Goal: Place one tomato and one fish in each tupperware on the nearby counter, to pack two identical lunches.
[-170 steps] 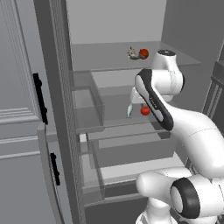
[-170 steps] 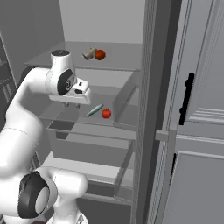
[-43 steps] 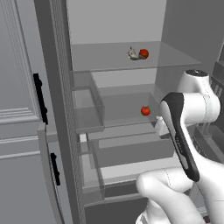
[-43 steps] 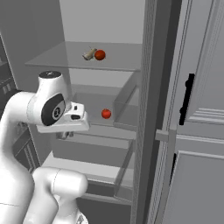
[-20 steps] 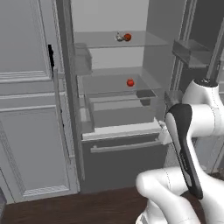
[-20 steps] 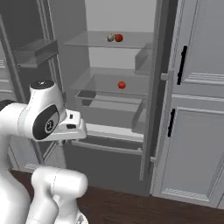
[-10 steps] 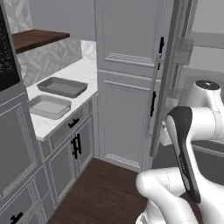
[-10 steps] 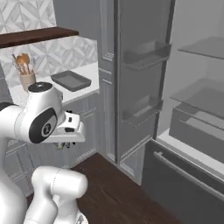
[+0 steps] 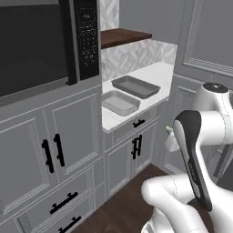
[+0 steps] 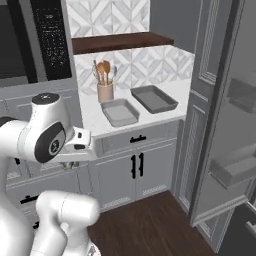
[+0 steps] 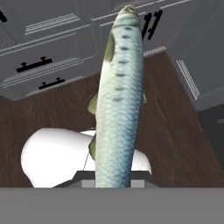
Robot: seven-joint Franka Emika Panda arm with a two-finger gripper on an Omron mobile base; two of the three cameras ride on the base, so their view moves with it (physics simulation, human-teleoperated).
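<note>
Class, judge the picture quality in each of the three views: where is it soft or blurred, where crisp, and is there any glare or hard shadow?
Left base view: soft, slightly smeared edges on the tupperware and counter; even light, no glare. Right base view: equally soft; the utensil pot looks fuzzy, shadows faint. Hand view: the fish looms large with crisp scales, while the wooden floor behind is blurred.
</note>
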